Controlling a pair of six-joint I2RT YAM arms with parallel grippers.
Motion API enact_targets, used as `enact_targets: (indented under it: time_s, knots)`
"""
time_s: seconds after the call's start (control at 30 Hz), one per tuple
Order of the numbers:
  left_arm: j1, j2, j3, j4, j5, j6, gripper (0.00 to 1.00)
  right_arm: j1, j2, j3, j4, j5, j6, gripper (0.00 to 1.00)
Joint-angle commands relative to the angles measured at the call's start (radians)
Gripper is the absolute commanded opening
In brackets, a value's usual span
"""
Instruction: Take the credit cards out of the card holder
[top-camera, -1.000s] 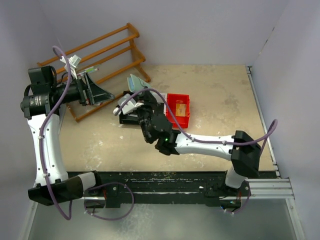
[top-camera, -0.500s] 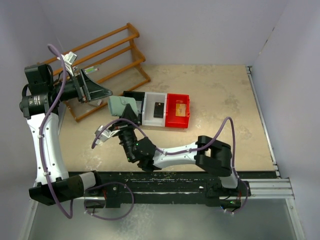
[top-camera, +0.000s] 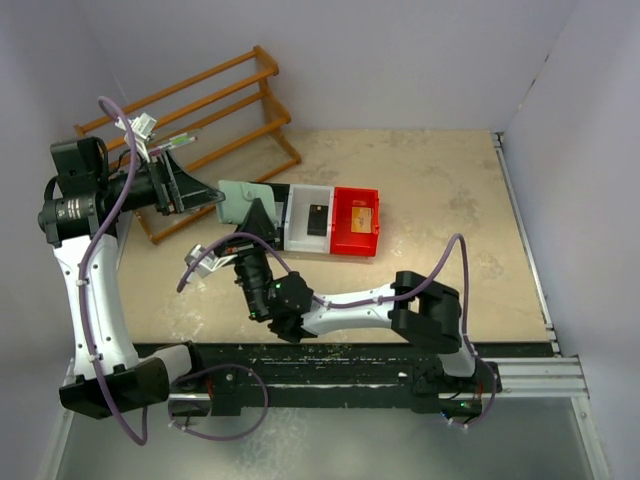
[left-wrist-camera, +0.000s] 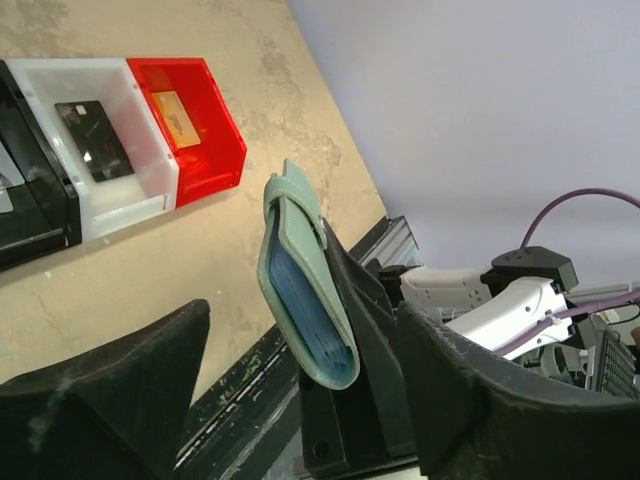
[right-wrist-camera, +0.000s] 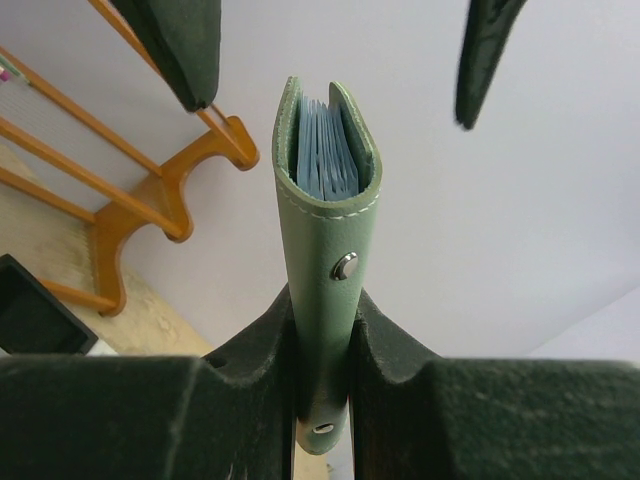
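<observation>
The grey-green card holder stands on edge, closed, with its bluish inner leaves showing at the top. My right gripper is shut on its snap-button spine. From above, the card holder hangs left of the bins, over my right gripper. My left gripper is open, one finger on either side of the card holder, not touching it. A black credit card lies in the white bin and an orange-gold one in the red bin.
A row of bins sits mid-table: the black one partly hidden, then white, then red. A wooden rack lies at the back left, behind my left arm. Walls close the back and right sides.
My right arm swung from over the bins to the left, carrying the card holder. My left gripper stayed in place and its jaws narrowed slightly.
</observation>
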Motion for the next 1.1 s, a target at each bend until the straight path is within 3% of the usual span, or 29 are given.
enact_targets:
  time_s: [0.0, 0.27, 0.4, 0.57, 0.63, 0.7, 0.77, 0.83, 0.93, 1.0, 1.07]
  knots:
    - [0.008, -0.01, -0.034, -0.003, 0.024, 0.021, 0.72, 0.01, 0.024, 0.091, 0.097, -0.006, -0.064, 0.0]
    - [0.009, 0.002, -0.071, -0.014, 0.06, 0.023, 0.58, 0.024, 0.102, 0.188, 0.106, 0.002, -0.111, 0.0]
    - [0.008, 0.003, -0.06, -0.024, 0.02, 0.032, 0.3, 0.027, 0.105, 0.195, 0.104, 0.012, -0.115, 0.0]
    - [0.009, 0.005, -0.061, -0.044, -0.031, 0.048, 0.06, 0.031, 0.093, 0.198, 0.087, 0.032, -0.096, 0.01]
    - [0.008, 0.011, -0.05, -0.053, -0.058, 0.057, 0.01, 0.035, 0.089, 0.209, 0.078, 0.052, -0.08, 0.17]
    - [0.007, 0.016, -0.027, -0.064, -0.091, 0.07, 0.0, 0.041, 0.076, 0.212, 0.061, 0.079, -0.046, 0.43]
    - [0.008, 0.02, 0.007, -0.079, -0.117, 0.089, 0.0, 0.045, 0.04, 0.203, -0.002, 0.123, 0.036, 0.59]
    - [0.007, 0.017, 0.036, -0.086, -0.14, 0.11, 0.0, 0.048, -0.042, 0.154, -0.174, 0.155, 0.231, 0.64]
    - [0.008, 0.012, 0.071, -0.087, -0.169, 0.137, 0.0, 0.05, -0.228, 0.124, -0.699, 0.132, 0.716, 0.78]
    - [0.007, 0.007, 0.079, -0.076, -0.169, 0.145, 0.0, 0.041, -0.341, 0.147, -1.079, -0.047, 1.104, 0.8]
    - [0.007, 0.003, 0.078, -0.062, -0.155, 0.153, 0.0, -0.027, -0.446, 0.175, -1.365, -0.37, 1.478, 0.87]
